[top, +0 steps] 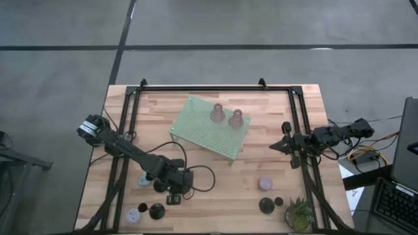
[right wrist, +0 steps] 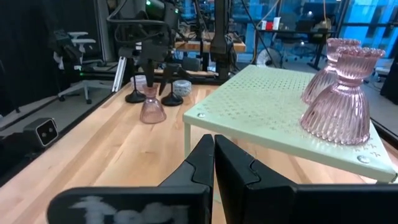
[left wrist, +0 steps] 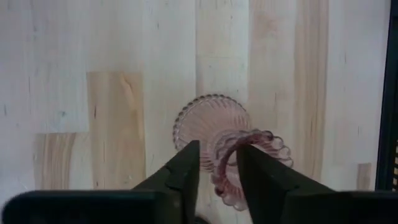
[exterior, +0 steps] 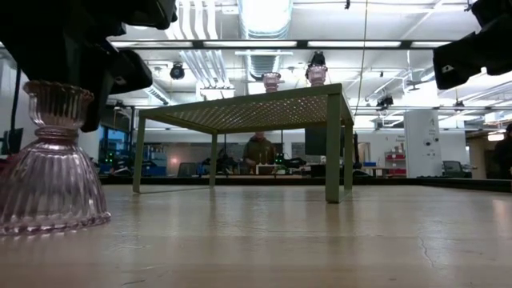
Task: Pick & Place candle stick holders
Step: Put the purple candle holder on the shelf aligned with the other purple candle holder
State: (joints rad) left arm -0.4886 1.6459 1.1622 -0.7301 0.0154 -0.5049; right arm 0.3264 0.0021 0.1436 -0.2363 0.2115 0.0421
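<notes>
A pinkish translucent glass holder [exterior: 52, 168] stands upright on its flared base on the table, near the front left. My left gripper [left wrist: 217, 155] is over it, pointing down, closing on its top cup; it also shows in the high view [top: 174, 194]. Two more pink glass holders [top: 217, 112] [top: 236, 119] stand on the pale green perforated stand [top: 209, 127]. My right gripper [top: 274, 146] is shut and empty, at the table's right, beside the stand. My left gripper comes from above, fingers pointing down. It has the scalloped wall of the holder's top cup [left wrist: 224, 163] between its fingers, one finger outside the cup, the other seemingly inside. The holder stands upright, its base [exterior: 48, 212] on the table.
Lavender, pale-blue and black holders stand around the left gripper [top: 142, 179] [top: 132, 214] [top: 157, 211]. At front right are a lavender holder [top: 266, 184], black ones [top: 266, 205] and a spiky green plant [top: 299, 213]. A person sits far behind the table [exterior: 259, 150].
</notes>
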